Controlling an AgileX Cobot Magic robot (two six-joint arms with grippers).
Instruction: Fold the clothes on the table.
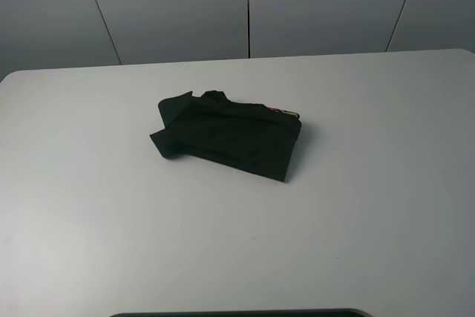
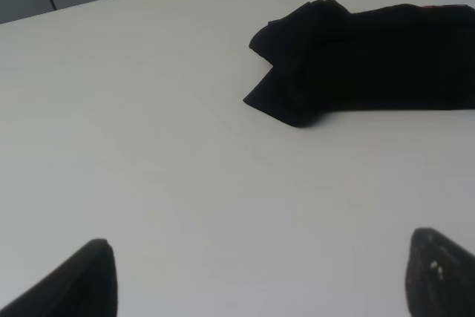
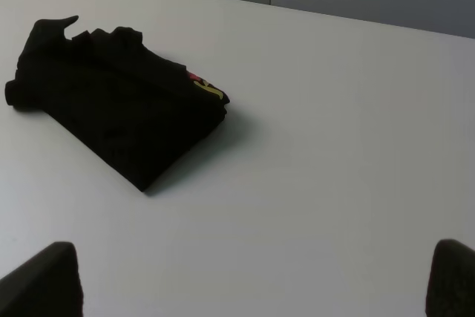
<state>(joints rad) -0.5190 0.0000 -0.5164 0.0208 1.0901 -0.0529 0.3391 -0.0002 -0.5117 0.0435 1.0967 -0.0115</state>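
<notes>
The clothes (image 1: 228,135) are one black T-shirt, folded into a small thick bundle near the middle of the white table (image 1: 89,206). A sliver of red and yellow print (image 1: 282,112) peeks out at its far right corner. Two loose flaps stick out on the bundle's left side (image 2: 276,98). Neither arm shows in the exterior high view. My left gripper (image 2: 260,276) is open over bare table, well short of the shirt (image 2: 371,61). The right gripper (image 3: 256,280) is open too, apart from the shirt (image 3: 119,98), with nothing between its fingers (image 3: 44,280).
Grey wall panels (image 1: 245,5) stand behind the table's far edge. A dark strip (image 1: 237,312) runs along the front edge of the exterior high view.
</notes>
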